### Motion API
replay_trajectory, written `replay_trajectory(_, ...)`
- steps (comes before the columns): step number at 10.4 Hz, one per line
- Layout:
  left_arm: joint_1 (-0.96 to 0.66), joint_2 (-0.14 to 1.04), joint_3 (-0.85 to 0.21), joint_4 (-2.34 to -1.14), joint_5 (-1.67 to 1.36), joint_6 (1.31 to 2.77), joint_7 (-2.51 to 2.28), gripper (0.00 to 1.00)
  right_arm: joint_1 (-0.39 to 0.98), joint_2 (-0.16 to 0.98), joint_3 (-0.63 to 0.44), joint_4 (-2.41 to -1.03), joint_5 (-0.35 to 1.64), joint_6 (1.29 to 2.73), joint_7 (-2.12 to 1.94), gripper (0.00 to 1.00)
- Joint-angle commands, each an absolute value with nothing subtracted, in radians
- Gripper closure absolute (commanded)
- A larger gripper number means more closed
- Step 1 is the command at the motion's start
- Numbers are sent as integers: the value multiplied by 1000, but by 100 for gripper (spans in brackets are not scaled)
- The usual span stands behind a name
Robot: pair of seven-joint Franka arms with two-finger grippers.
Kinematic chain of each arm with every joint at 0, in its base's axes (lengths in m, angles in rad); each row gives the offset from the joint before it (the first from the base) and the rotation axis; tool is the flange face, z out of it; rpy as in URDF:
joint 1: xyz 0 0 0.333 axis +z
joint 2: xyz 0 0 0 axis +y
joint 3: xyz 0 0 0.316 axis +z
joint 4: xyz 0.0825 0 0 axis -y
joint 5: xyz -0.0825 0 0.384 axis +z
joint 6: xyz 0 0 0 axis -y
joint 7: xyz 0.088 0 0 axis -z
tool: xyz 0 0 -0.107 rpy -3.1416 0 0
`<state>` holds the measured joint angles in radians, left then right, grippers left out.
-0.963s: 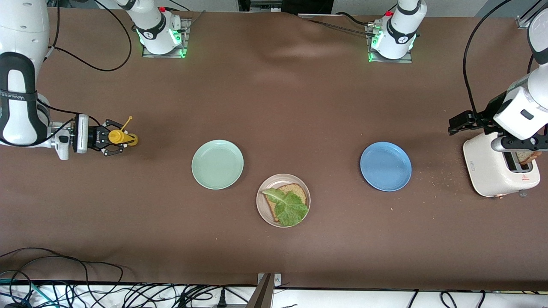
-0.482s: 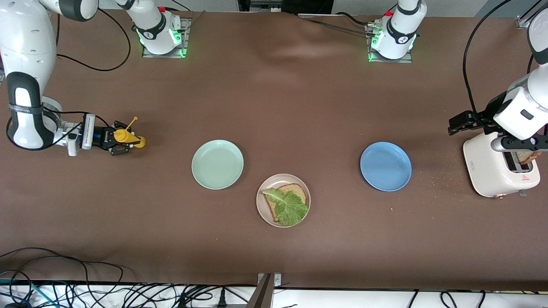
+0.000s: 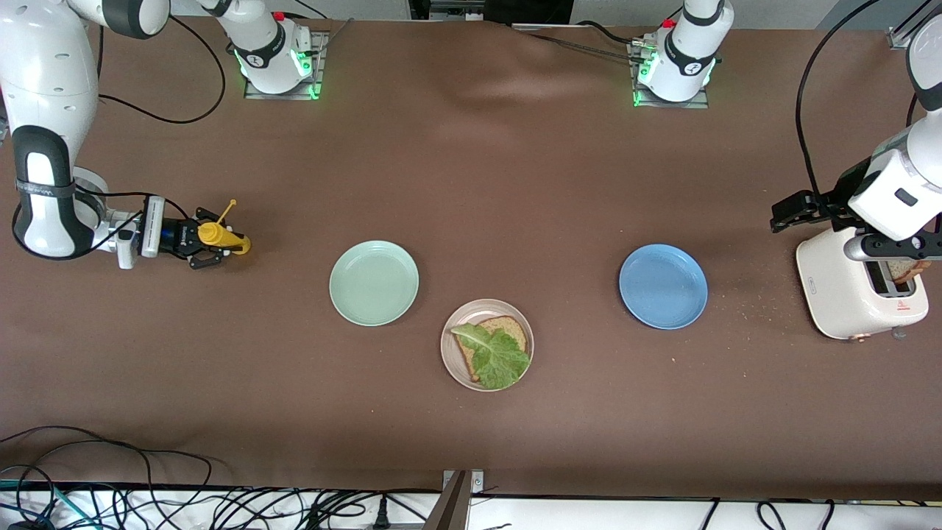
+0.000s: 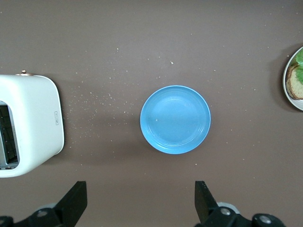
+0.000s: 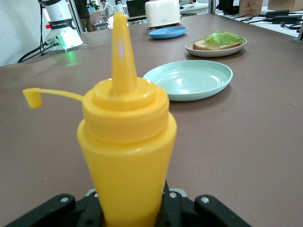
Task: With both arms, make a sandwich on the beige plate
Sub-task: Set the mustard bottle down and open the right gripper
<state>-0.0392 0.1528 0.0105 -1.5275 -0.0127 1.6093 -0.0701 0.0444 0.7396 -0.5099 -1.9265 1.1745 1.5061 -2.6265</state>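
Lacking its top slice, beige plate point(image 3: 454, 364) holds bread point(image 3: 509, 328) and lettuce point(image 3: 497, 358); left gripper point(image 3: 894, 258) waits open over toaster point(image 3: 835, 287), right gripper point(image 3: 212, 243) brackets yellow squeeze bottle point(image 3: 218, 235), grip unclear.

Three plates, mint-green plate point(image 3: 374, 283), beige plate point(image 3: 452, 361), blue plate point(image 3: 662, 286), one toaster point(image 3: 846, 293), one mustard bottle point(image 3: 218, 236)

On my table sits a yellow squeeze bottle point(image 3: 219, 235) at the right arm's end, upright (its cap dangles off on a thin tether). A mint-green plate point(image 3: 374, 283) lies bare near the middle. A blue plate point(image 3: 663, 286) lies toward the left arm's end, with crumbs point(image 3: 754, 307) scattered between it and my white toaster point(image 3: 854, 294), which has bread showing in its slot.
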Motion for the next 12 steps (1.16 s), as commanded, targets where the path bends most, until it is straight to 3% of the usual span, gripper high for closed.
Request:
replay_trajectory(1, -41, 163, 12, -1500, -23, 1589, -71, 0, 32, 738, -503, -1914, 1190, 1499, -2634, 0)
replay_trajectory(8, -41, 163, 12, -1500, -23, 1588, -71, 0, -118, 733, -509, -1794, 984, 1474, -2555, 0)
replay_trajectory(12, -41, 163, 14, -1500, -23, 1588, -71, 0, -106, 697, -523, -1568, 809, 1413, -2147, 0)
